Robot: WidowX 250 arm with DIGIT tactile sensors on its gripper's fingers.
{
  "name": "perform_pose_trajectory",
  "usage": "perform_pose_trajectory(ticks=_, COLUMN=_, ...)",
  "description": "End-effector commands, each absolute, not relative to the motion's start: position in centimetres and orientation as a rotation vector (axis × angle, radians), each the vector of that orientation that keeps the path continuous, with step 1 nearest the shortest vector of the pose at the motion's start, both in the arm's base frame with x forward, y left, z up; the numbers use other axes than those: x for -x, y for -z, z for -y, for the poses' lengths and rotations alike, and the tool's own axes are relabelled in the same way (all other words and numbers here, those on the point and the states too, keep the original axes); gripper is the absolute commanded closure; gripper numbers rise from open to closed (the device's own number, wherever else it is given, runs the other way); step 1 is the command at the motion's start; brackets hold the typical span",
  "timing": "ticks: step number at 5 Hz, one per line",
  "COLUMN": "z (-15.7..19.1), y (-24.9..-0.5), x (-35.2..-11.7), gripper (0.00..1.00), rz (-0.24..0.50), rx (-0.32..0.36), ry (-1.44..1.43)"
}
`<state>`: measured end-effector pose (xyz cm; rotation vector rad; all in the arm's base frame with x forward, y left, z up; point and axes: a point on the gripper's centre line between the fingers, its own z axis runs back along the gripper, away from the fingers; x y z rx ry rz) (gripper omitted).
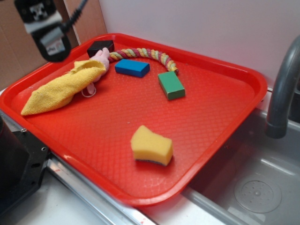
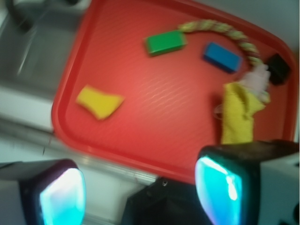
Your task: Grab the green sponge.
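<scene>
The green sponge point(image 1: 151, 145) point(image 2: 98, 101) is a wavy-sided yellow foam piece with a thin dark layer underneath. It lies flat near the front of the red tray point(image 1: 117, 122) point(image 2: 159, 93). My gripper point(image 1: 47, 33) hangs high over the tray's left front rim, well away from the sponge. In the wrist view my gripper point(image 2: 140, 187) is open. Its cyan pads point(image 2: 63, 197) stand wide apart with nothing between them. They sit over the tray's near rim, and the sponge is far ahead to the left.
On the tray are a green block point(image 1: 171, 85) point(image 2: 164, 42), a blue block point(image 1: 132, 68), a braided rope point(image 1: 145, 54), a yellow cloth point(image 1: 63, 89) over a pink toy point(image 1: 101, 58), and a black block point(image 1: 100, 47). A grey faucet point(image 1: 283, 89) and sink point(image 1: 253, 187) lie to the right.
</scene>
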<state>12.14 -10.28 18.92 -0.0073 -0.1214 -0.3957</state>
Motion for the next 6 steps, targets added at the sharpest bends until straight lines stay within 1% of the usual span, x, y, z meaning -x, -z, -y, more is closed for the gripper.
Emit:
perform_pose_trajectory(ticks=1, z=13.3, y=-13.6, x=-14.4, gripper=0.0, rz=0.1, rx=0.016, ry=0.641)
perform_pose_trajectory(ticks=2, z=14.3, y=-10.9, x=-17.5, gripper=0.0, rz=0.118, rx=-0.016, ry=0.81)
perform_pose_trajectory(ticks=3, z=15.1, y=-8.2, x=-18.2, gripper=0.0, rz=0.104, rx=-0.035, ry=0.931)
perform_pose_trajectory(ticks=4, z=16.2, y=-6.0, x=-17.3, gripper=0.0, rz=0.045, rx=-0.059, ry=1.054)
perform_pose_trajectory(ticks=5, z=16.3, y=-5.2, x=-12.2, gripper=0.0, rz=0.014, rx=-0.024, ry=1.054)
perform_pose_trajectory(ticks=6, z=15.0, y=-4.1, x=-12.2, gripper=0.0, rz=-0.026, rx=0.02, ry=1.037)
